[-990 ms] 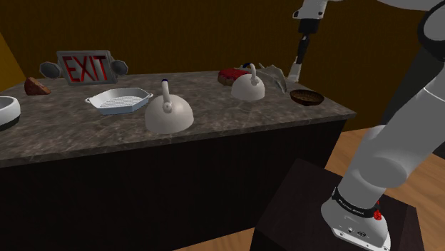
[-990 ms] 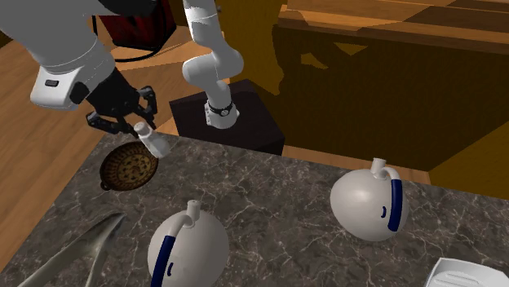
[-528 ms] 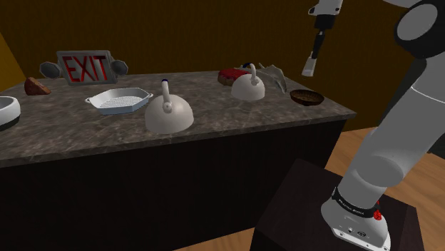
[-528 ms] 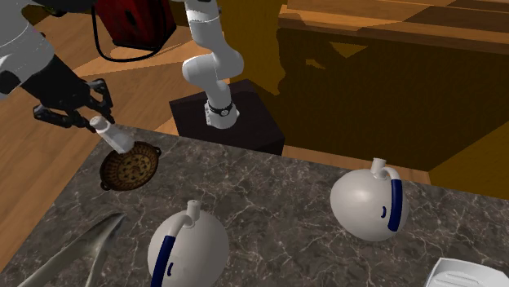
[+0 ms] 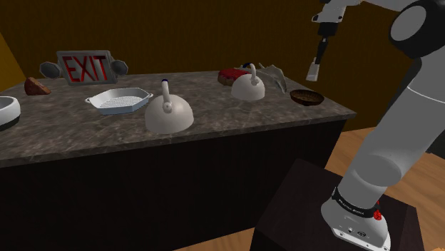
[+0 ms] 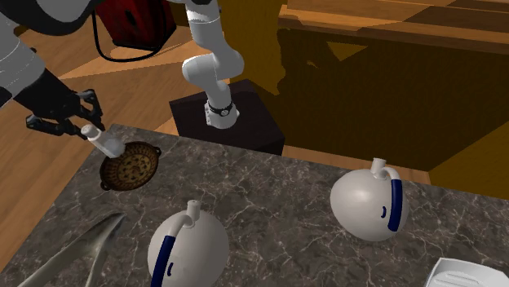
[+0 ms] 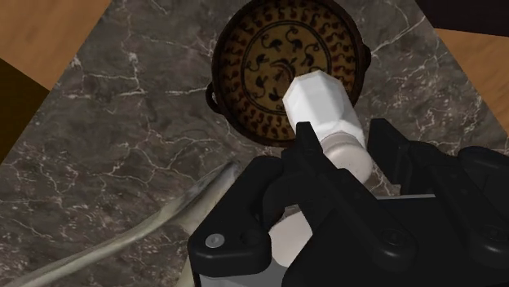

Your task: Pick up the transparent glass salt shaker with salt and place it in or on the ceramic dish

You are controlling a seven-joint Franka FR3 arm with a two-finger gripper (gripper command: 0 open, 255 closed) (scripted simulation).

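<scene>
Wrist view, white salt shaker (image 7: pixel 322 114) (faceted end), clasped above patterned dish (image 7: pixel 253 57)

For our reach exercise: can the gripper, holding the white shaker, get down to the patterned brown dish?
Likely yes: the gripper holds the shaker above the dish, with nothing between them.

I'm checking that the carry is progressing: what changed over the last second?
The claw, shut on the white shaker throughout, carried it toward the second exterior view's left, which is the shoulder view's right. The tilted shaker now hangs over the brown patterned dish. Nothing was let go. The dish and the two white kettles stayed where they were.
</scene>
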